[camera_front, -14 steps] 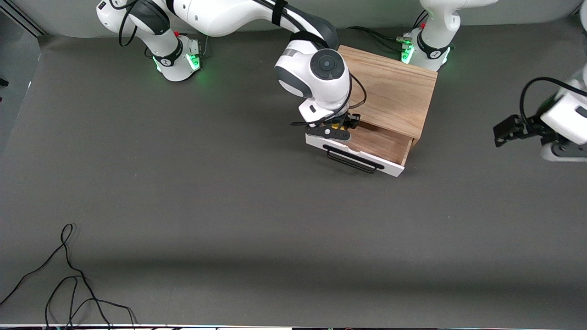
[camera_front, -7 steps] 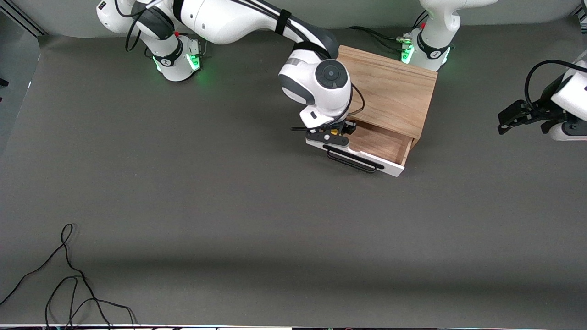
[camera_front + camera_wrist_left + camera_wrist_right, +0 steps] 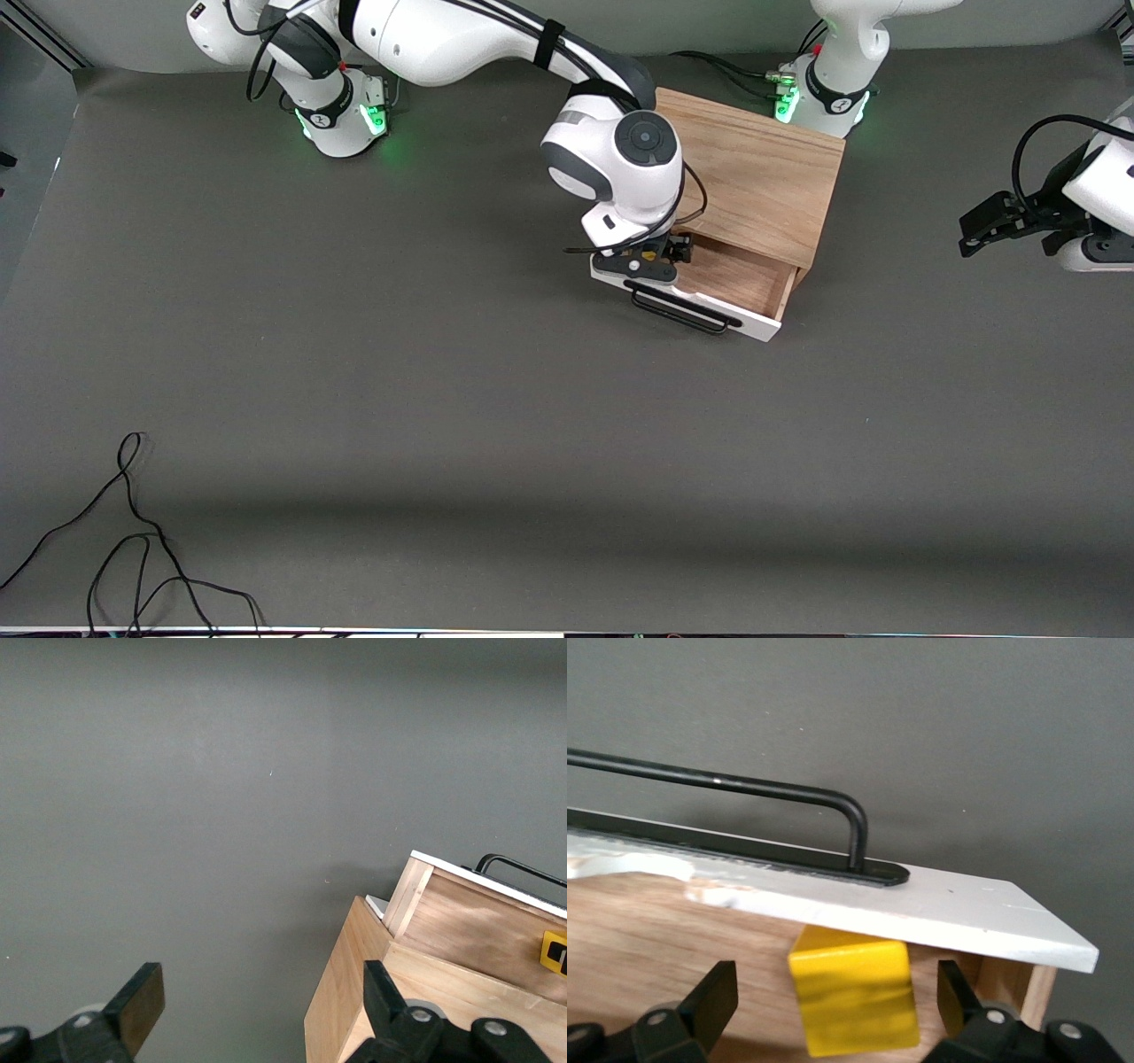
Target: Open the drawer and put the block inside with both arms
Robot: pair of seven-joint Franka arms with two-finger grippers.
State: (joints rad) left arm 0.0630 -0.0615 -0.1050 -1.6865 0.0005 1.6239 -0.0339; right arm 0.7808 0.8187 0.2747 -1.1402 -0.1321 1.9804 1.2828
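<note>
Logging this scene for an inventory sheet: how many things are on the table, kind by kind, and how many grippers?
Wooden box with its open drawer: 1
Yellow block, in the drawer: 1
Loose black cable: 1
Grippers: 2, right gripper over the drawer, left gripper waiting
Total: 5

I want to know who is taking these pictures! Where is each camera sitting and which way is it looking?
Front view: high across the table, facing both arms; shows the right gripper over the open drawer, and the left gripper waiting aside.
Left wrist view: on the left arm, looking down at the wooden box; its open fingers show.
Right wrist view: on the right arm, looking into the drawer at the block; open fingers flank it.
All three views show the drawer.
</note>
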